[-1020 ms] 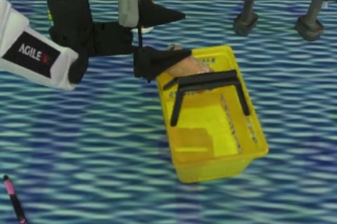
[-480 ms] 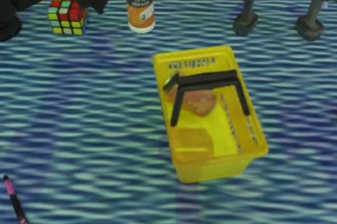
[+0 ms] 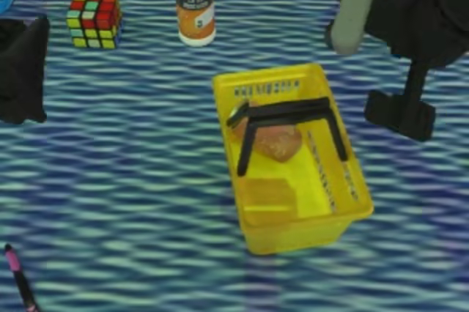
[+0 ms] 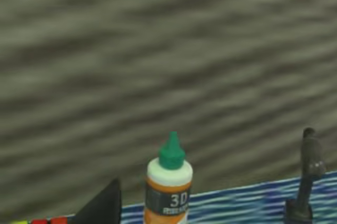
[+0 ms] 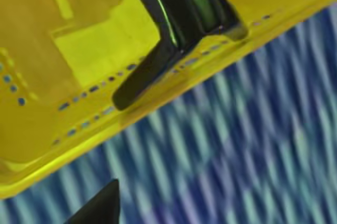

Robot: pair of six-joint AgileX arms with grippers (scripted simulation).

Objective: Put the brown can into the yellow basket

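Observation:
The brown can (image 3: 275, 141) lies on its side inside the yellow basket (image 3: 293, 78), under the black handles (image 3: 286, 110). My left gripper (image 3: 33, 70) sits at the table's left edge, far from the basket and open with nothing in it; one dark fingertip (image 4: 105, 205) shows in the left wrist view. My right gripper (image 3: 385, 63) hovers open and empty at the back right, just right of the basket. The right wrist view shows the basket's wall (image 5: 79, 50), a handle and one fingertip (image 5: 100, 208). Neither wrist view shows the can.
A coloured puzzle cube (image 3: 93, 20) stands at the back left. An orange-and-white "3D" bottle (image 3: 194, 4) stands behind the basket. A pink pen (image 3: 18, 279) lies at the front left corner. A dark grey tool (image 4: 308, 182) stands at the back right.
The can left my left gripper and dropped into the basket. The left arm then pulled away to the left edge. The right arm has come in at the back right.

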